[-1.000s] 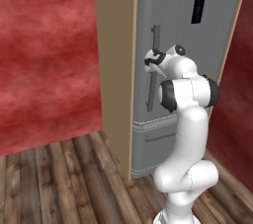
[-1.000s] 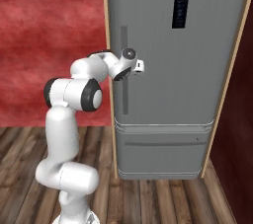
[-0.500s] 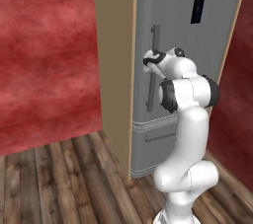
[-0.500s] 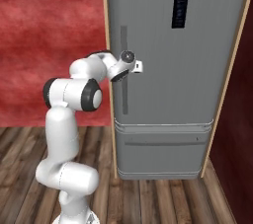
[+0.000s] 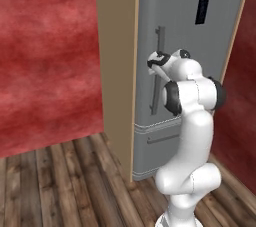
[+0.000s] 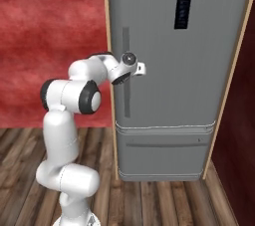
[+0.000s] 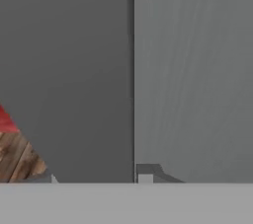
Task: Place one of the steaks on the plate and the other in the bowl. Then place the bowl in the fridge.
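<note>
The tall grey fridge [image 5: 200, 101] [image 6: 199, 95] stands shut in front of me, framed by tan wood. My gripper [image 5: 156, 65] [image 6: 130, 68] is at the middle of its long vertical handle [image 5: 159, 38] [image 6: 127, 101]. Seen from the hand, the dark handle bar [image 7: 74, 70] runs between my two fingertips, in front of the paler door [image 7: 197, 70], with the gripper [image 7: 97, 174] closed around it. The steaks, the plate and the bowl are out of view.
A red wall [image 5: 50, 56] [image 6: 50, 36] lies left of the fridge. A tan side panel [image 5: 117, 71] juts out beside the door. Wooden floor [image 5: 60, 186] [image 6: 164, 205] spreads below. The fridge has a dark display panel [image 6: 183, 12] and a lower drawer [image 6: 164, 150].
The jaws have narrowed from wide open onto the fridge handle. The arm and the fridge door have hardly moved.
</note>
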